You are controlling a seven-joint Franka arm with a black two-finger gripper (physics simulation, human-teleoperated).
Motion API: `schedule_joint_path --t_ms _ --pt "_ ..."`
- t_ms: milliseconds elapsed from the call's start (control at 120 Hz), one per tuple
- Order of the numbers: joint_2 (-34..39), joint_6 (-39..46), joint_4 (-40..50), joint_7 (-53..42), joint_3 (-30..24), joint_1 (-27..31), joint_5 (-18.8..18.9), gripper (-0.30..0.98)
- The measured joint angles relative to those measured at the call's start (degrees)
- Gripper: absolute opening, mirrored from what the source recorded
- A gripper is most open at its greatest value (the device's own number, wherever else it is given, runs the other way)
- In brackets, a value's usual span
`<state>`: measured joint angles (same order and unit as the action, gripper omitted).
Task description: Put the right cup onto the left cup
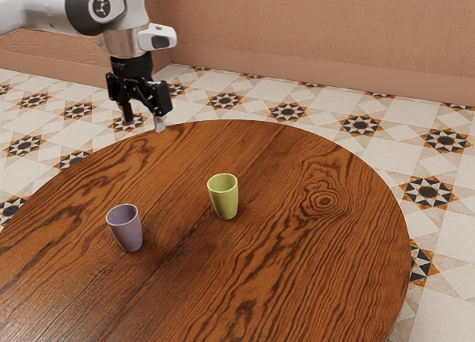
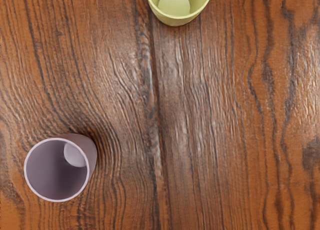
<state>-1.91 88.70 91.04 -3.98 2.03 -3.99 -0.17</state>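
And there's your tool point(image 1: 144, 121), upper left of the exterior view, fingers parted and empty, likely kept high to clear both rims, with your purple cup point(image 1: 128, 233) lower left and green cup point(image 1: 225, 199) near centre, mouths up for nesting on the bench point(image 1: 297, 245).

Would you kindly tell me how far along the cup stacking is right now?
None of the stacking looks done: the purple cup and the green cup stand upright and apart on the table. Nothing is in hand, as the open gripper hangs clear of both cups. What is left is the whole job: gripping one cup, lifting it and setting it onto the other.
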Motion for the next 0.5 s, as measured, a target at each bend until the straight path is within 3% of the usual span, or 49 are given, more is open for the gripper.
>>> schedule_joint_path --t_ms 500 --pt "-3.2 7.4 3.1 -0.5 -0.3 -0.6 -0.8 0.69"
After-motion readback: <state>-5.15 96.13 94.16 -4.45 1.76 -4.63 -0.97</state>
